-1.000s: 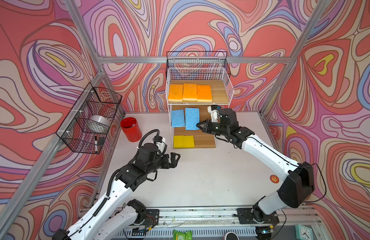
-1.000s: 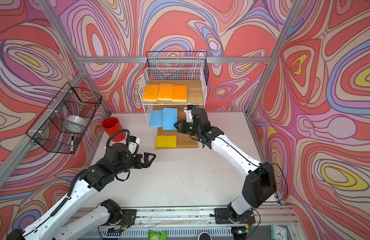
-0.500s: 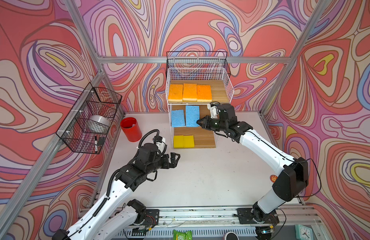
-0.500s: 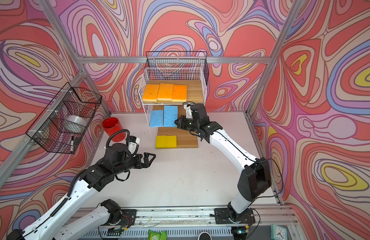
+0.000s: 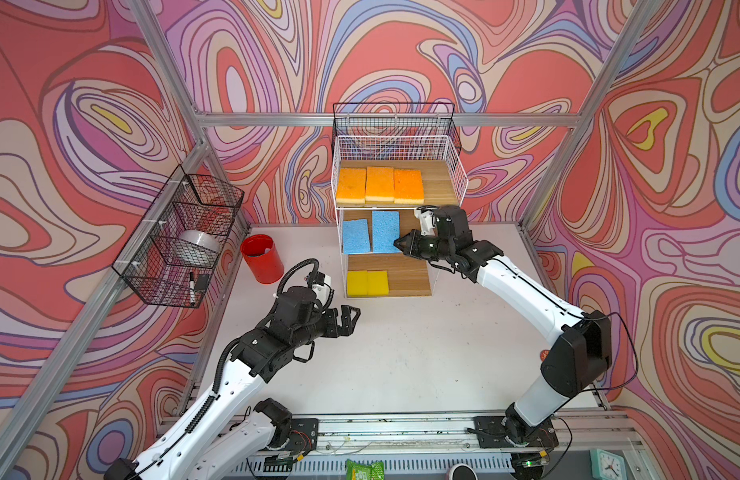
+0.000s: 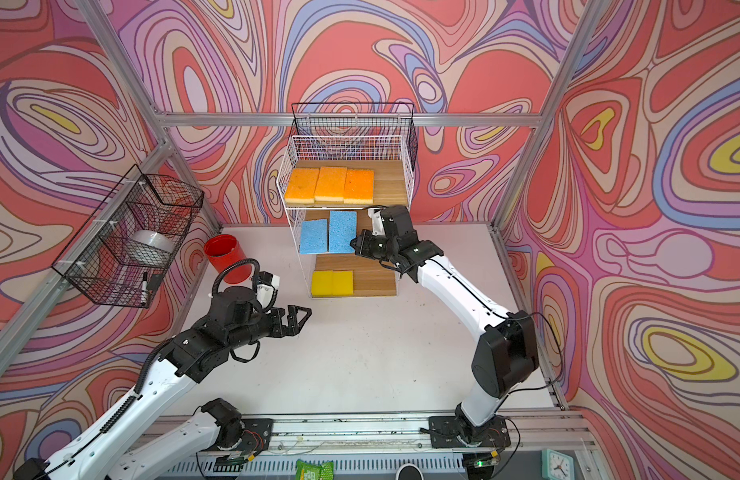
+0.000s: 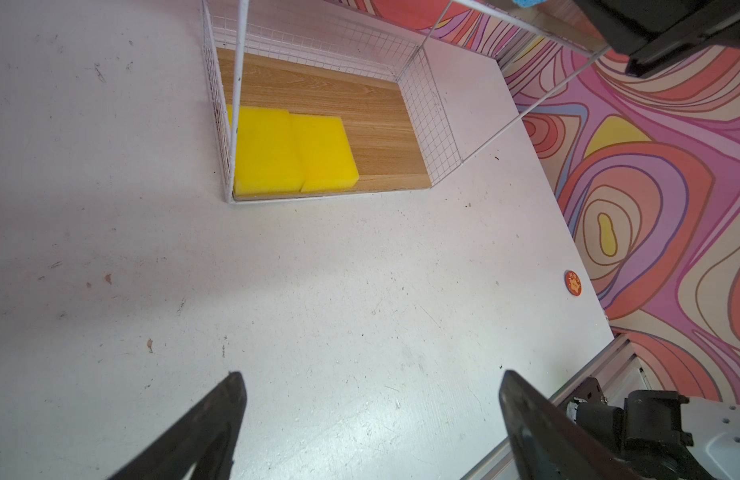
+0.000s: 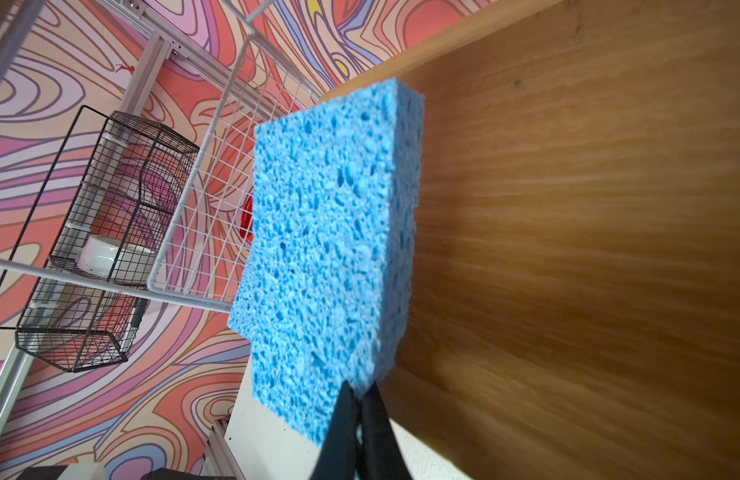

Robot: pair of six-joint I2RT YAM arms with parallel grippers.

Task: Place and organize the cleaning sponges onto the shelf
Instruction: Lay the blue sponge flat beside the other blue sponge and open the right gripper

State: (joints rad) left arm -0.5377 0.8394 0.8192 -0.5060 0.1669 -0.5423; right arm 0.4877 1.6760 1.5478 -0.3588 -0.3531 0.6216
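The right gripper (image 5: 398,243), squeezing the blue sponge (image 5: 386,229) by its corner, is nudging it straighter than before on the middle of the shelf (image 5: 438,188); the left gripper (image 5: 354,320) is hanging wide apart; tidying is nearly ending

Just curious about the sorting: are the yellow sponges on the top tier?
No, the yellow sponges lie on the bottom board of the shelf.

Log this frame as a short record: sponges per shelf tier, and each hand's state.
top tier: three orange sponges, side by side
middle tier: two blue sponges, lying flat
bottom tier: two yellow sponges, side by side
off the shelf: no sponges seen
right hand: shut, tips at the edge of the nearer blue sponge
left hand: open, empty, over the table
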